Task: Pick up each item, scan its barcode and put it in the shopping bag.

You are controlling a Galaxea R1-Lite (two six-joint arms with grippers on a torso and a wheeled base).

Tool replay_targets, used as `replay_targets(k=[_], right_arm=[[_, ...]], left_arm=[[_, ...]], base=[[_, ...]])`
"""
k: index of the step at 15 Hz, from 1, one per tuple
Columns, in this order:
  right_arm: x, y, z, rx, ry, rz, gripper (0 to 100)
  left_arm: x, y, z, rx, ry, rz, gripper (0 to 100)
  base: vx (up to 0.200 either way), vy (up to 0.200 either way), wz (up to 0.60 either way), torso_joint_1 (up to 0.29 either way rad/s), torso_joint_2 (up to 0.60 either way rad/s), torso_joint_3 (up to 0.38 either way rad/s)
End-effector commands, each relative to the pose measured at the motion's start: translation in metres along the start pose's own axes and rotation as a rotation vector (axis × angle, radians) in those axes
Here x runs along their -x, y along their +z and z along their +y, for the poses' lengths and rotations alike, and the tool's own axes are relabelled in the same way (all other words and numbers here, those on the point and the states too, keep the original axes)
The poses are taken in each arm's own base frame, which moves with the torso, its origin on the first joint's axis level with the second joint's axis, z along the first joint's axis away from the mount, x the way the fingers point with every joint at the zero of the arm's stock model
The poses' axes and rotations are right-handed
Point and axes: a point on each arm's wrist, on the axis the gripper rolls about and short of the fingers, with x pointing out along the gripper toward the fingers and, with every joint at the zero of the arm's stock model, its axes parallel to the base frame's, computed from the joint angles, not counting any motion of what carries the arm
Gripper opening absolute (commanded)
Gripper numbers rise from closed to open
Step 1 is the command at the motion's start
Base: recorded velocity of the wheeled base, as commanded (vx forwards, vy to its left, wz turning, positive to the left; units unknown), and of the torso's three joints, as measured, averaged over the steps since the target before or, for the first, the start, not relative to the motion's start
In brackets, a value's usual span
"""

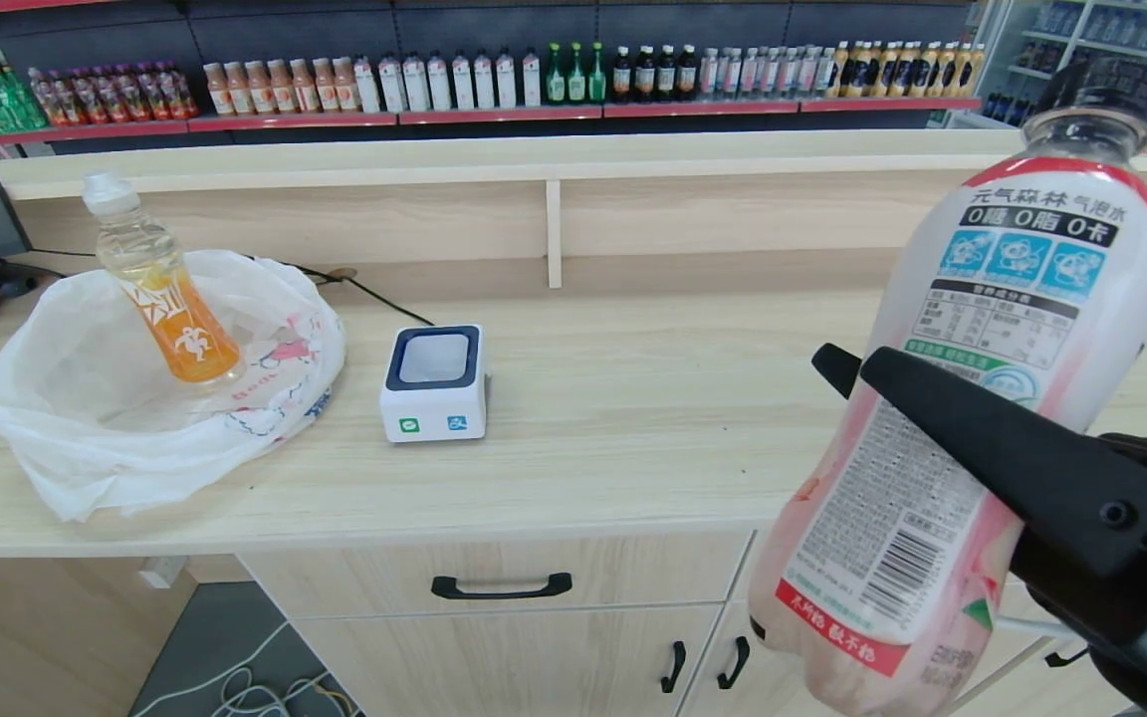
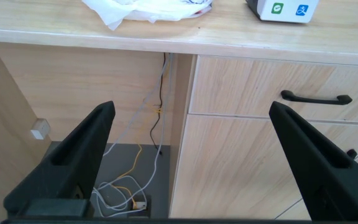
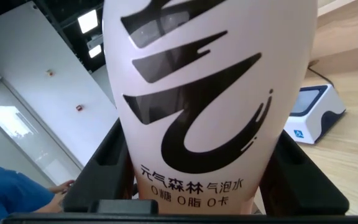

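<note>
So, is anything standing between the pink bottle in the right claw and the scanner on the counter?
Nothing visible does. The pink bottle in the right claw is held up at the right, and only bare counter lies between it and the scanner. The shopping bag with the orange bottle lies beyond the scanner, farther left.

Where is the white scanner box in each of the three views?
Head view: scanner on the counter, right of the bag.
Left wrist view: scanner at the counter edge, over the drawer handle.
Right wrist view: scanner behind the held bottle.
Shared landmark: the wooden counter.
</note>
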Motion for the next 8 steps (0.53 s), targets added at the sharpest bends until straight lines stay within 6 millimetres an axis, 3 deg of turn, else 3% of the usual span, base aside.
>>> replay_targets(k=[1, 8], right_arm=[[-0.0010, 0.0002, 0.0001, -0.003, 0.002, -0.002, 0], [-0.0023, 0.0014, 0.0007, -0.005, 0.007, -0.008, 0]], left_arm=[[0.0000, 0.0000, 0.0000, 0.001, 0.001, 0.000, 100], [0.0000, 0.0000, 0.0000, 0.000, 0.001, 0.000, 100]], base=[[0.000, 0.000, 0.00, 0.000, 0.00, 0.000], [0.000, 0.000, 0.00, 0.000, 0.00, 0.000]])
